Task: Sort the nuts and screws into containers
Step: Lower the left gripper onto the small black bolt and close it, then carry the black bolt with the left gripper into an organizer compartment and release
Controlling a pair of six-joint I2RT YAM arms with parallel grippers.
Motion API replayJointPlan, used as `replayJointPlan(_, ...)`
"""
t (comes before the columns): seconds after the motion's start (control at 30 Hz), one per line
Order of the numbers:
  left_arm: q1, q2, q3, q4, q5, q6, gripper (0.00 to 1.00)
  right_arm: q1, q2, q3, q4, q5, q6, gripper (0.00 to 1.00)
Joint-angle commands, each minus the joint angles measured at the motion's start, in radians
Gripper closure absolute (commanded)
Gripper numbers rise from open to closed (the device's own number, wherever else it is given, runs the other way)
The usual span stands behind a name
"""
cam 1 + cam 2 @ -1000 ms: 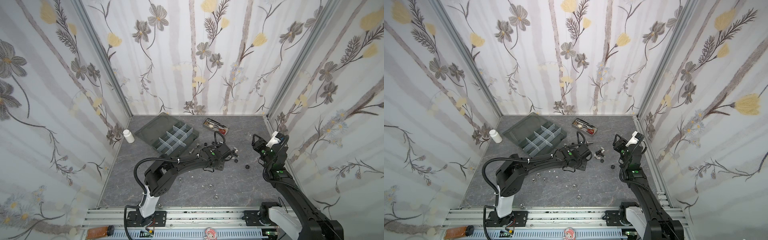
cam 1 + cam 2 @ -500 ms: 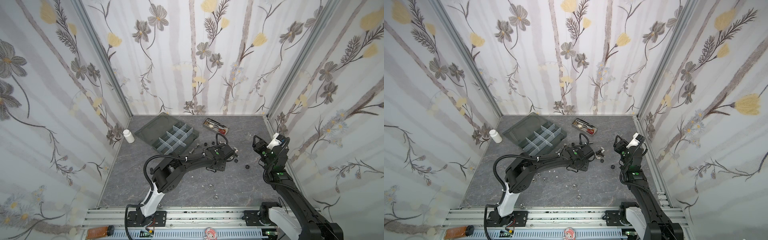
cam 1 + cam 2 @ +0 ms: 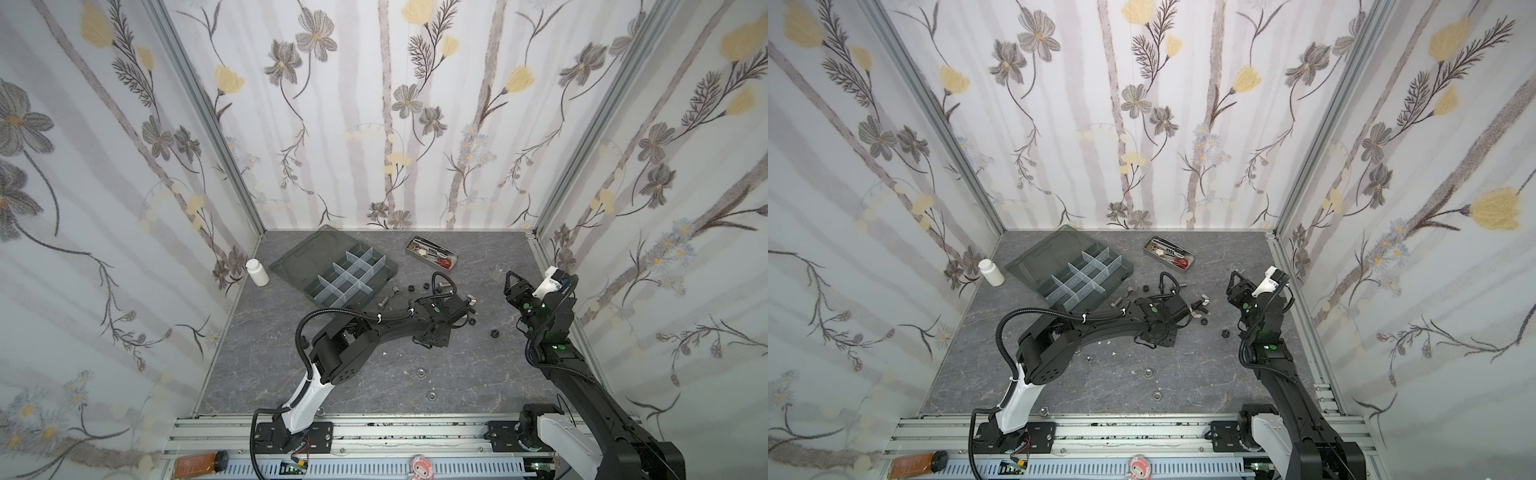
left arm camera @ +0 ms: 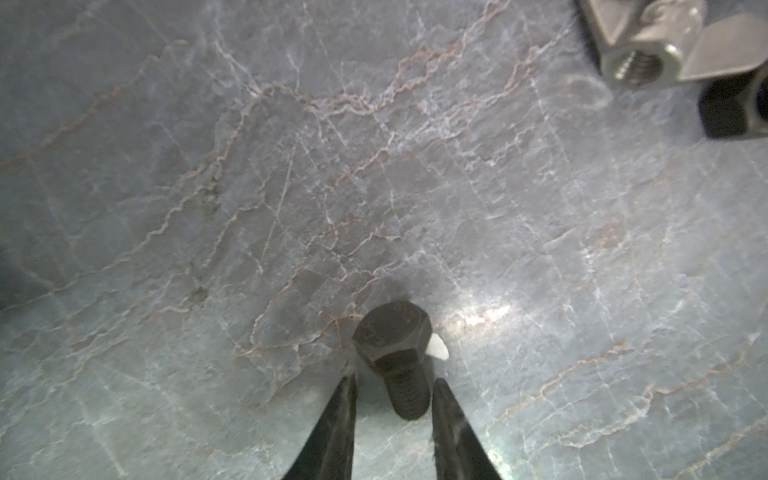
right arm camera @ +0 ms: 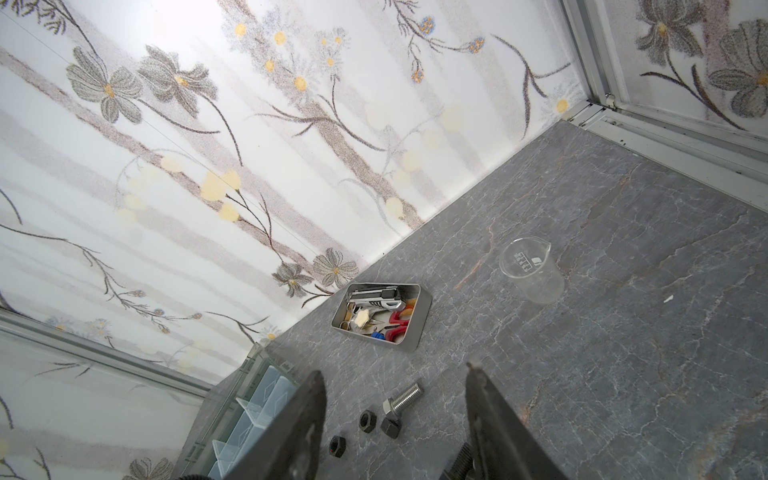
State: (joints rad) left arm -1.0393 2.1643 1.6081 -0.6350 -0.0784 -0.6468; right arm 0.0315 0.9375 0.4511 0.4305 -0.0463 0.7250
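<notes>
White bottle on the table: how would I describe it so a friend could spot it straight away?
Start at the open grey divider box at the back of the table. Just left of it, by the left wall, stands the white bottle, upright and apart from the box. It is the only white, round, capped thing there.

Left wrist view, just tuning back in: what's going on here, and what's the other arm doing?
The left gripper is down at the table, its fingers on either side of the shaft of a black bolt, with small gaps showing, so it is not clamped yet. The right gripper hangs open and empty. Loose nuts and bolts lie scattered on the table; I can't make out any in the organizer box.
</notes>
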Motion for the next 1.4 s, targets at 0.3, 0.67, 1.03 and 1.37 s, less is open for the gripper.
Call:
replayJointPlan(0.3,0.017,0.041,0.027,-0.002,-0.001,0.011,0.71,-0.001,0.001,0.003,0.044,-0.012,0.005,0.45)
replayJointPlan(0.67,0.025,0.061,0.053,-0.018,0.000,0.027,0.88,-0.001,0.003,0.004,0.045,-0.014,0.002,0.45)
replayJointPlan(1.03,0.064,-0.070,0.011,-0.015,-0.034,0.034,0.93,-0.001,-0.015,0.009,0.038,-0.048,-0.022,0.42)
replayJointPlan(1.37,0.185,-0.235,-0.069,-0.005,-0.051,0.083,0.93,0.030,0.020,0.029,0.000,-0.131,-0.043,0.39)
